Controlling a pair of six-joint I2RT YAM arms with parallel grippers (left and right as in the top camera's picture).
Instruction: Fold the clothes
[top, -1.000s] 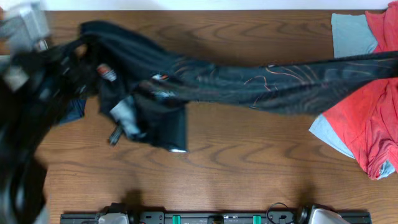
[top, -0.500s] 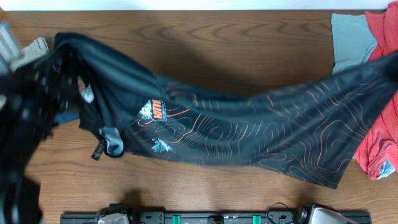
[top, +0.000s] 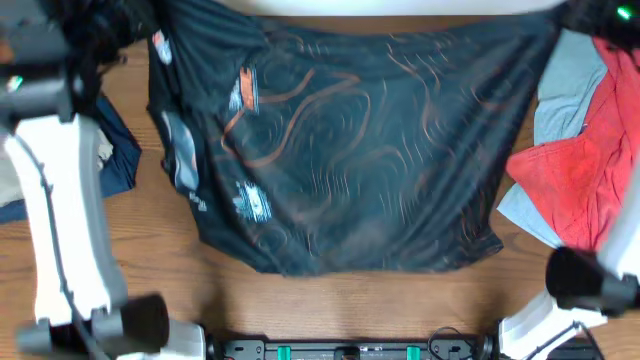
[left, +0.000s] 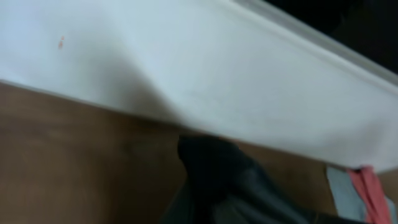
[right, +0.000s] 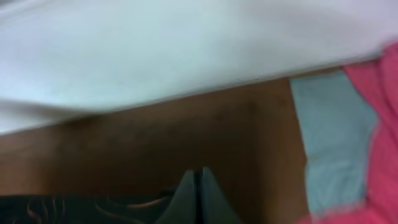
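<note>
Jersey (top: 350, 150) hangs spread over the surface (top: 350, 305). My left gripper (left: 211, 174) seems clamped on one far corner, though it's blurred, and the right gripper (right: 199, 186) pinches the other. I'd lower both evenly, keeping the cloth taut.

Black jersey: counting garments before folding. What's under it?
Wooden table shows around the black jersey. A dark blue garment lies at its left, a light blue garment and red garment at its right. Anything beneath its middle is covered.
</note>
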